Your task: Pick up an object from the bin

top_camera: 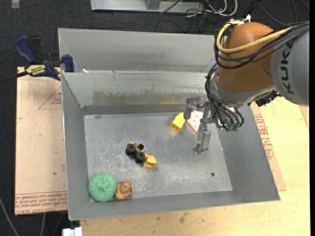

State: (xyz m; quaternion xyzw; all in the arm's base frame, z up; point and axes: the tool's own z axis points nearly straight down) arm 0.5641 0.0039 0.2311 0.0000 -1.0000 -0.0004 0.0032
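My gripper (200, 149) hangs in the right half of the bin, its fingers pointing down at the bare floor and open, one behind and one in front. Between them lies a small white-and-pink thing (193, 122), partly hidden by the gripper's body. A yellow block (177, 123) lies touching that thing's left side. The block is apart from the fingertips.
A black-and-yellow toy (140, 155) lies near the bin's middle. A green fuzzy ball (102, 187) and a small orange-brown thing (123, 191) sit together in the front left corner. The arm with its orange cover and cables hangs over the bin's right wall.
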